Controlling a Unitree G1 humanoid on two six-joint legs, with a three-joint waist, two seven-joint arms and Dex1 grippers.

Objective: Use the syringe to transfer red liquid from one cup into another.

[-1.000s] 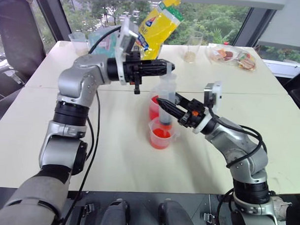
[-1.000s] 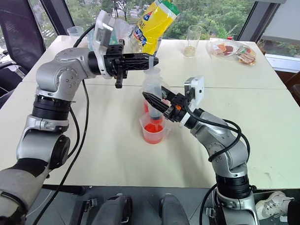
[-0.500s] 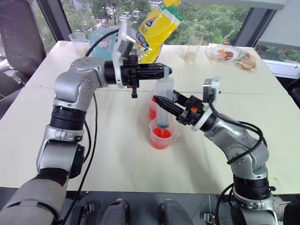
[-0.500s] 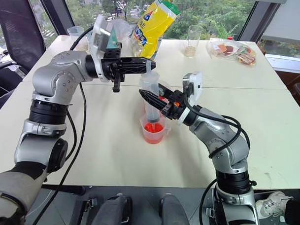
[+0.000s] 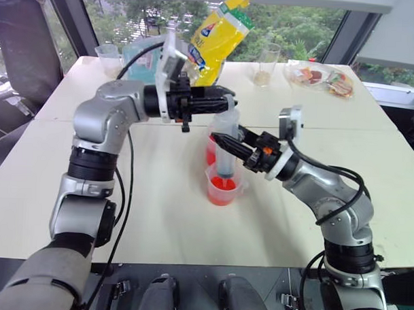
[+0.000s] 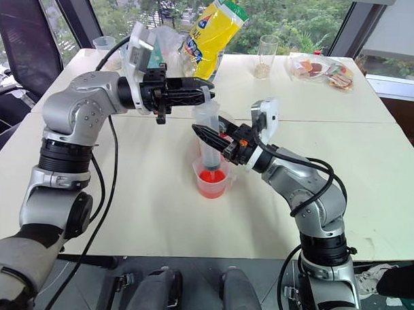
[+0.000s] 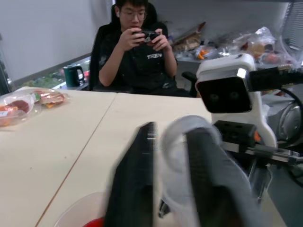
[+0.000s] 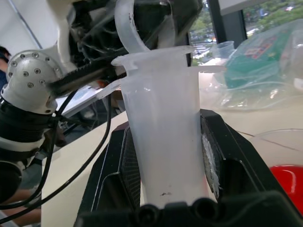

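Standing on the table (image 5: pixel 158 194), taller cup (image 5: pixel 212 147) sits at 12 o'clock of the shorter cup (image 5: pixel 223 186). My right gripper (image 5: pixel 220 139) pinches the syringe (image 5: pixel 226 145) upright, tip in the shorter cup. My left gripper (image 5: pixel 228 100) straddles the plunger ring (image 7: pixel 182 142), fingers apart.

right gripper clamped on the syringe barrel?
Yes. In the right wrist view, the right gripper has both black fingers pressed against the clear syringe barrel.

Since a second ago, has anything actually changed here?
Very little. The left gripper sits at the plunger top of the syringe; its fingers have begun to open. The right gripper stays clamped on the barrel, tip in the smaller cup. The taller cup hasn't moved.
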